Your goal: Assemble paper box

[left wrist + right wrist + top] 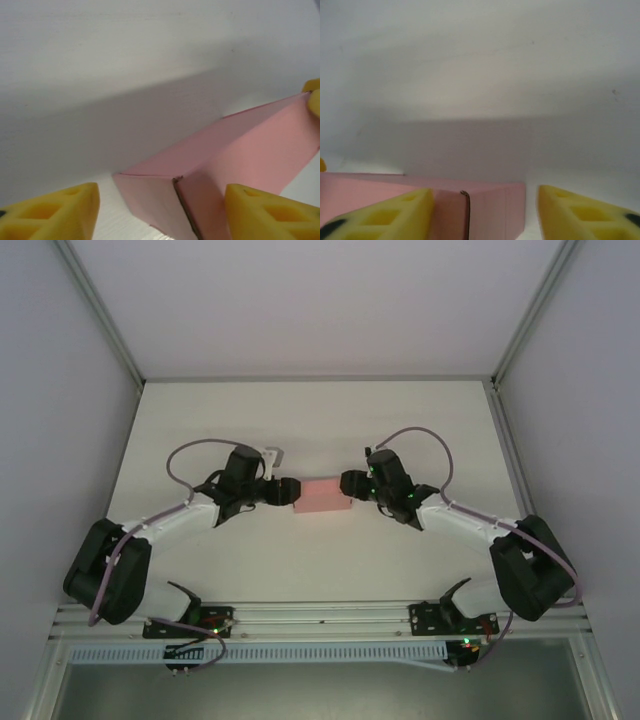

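Paper box on table, its ends between left tool and right tool, both wide open, empty.

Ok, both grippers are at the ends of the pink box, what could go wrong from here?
The paper box sits between the left gripper and right gripper, both open. Pushing inward from both ends could buckle the card. In the left wrist view a dark seam shows at the near end; closing there might pop that flap. In the right wrist view the box lies off-centre between the fingers, so closing may skew it.
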Robot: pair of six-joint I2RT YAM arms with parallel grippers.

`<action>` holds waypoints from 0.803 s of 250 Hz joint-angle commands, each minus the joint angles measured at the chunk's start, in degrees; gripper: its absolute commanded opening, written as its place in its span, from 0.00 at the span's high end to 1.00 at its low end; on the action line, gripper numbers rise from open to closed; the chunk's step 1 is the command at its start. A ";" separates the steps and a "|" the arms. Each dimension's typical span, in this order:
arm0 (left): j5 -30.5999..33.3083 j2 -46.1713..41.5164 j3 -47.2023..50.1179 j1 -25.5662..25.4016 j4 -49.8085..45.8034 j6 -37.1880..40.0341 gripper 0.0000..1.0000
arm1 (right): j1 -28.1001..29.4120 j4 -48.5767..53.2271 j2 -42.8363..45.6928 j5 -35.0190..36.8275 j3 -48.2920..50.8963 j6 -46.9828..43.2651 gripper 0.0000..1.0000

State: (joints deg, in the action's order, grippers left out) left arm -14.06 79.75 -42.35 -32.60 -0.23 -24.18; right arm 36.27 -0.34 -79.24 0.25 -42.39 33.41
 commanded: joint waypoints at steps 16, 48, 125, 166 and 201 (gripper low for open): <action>6.68 -2.92 -8.97 0.00 -10.37 3.15 0.02 | -2.34 11.97 2.02 0.90 -6.79 -2.30 0.24; 8.70 -5.48 -15.08 1.30 -13.02 3.82 0.00 | -5.18 16.68 2.46 -1.85 -13.15 -7.92 0.00; 19.43 -8.79 -19.56 10.24 -18.78 1.82 0.00 | -5.71 20.13 1.90 -26.08 -20.62 -48.49 0.00; 19.42 -10.55 -17.67 15.26 -18.69 1.84 0.00 | -1.83 32.85 -3.12 -27.69 -25.88 -75.43 0.00; 19.27 -11.46 -16.35 17.95 -18.41 2.01 0.00 | 3.31 41.10 -10.69 -21.97 -32.29 -84.32 0.00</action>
State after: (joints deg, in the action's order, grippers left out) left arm 3.99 70.17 -59.92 -16.40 -17.58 -22.09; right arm 35.86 28.93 -84.16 -23.38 -69.67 -33.26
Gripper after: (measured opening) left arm 0.996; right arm 0.998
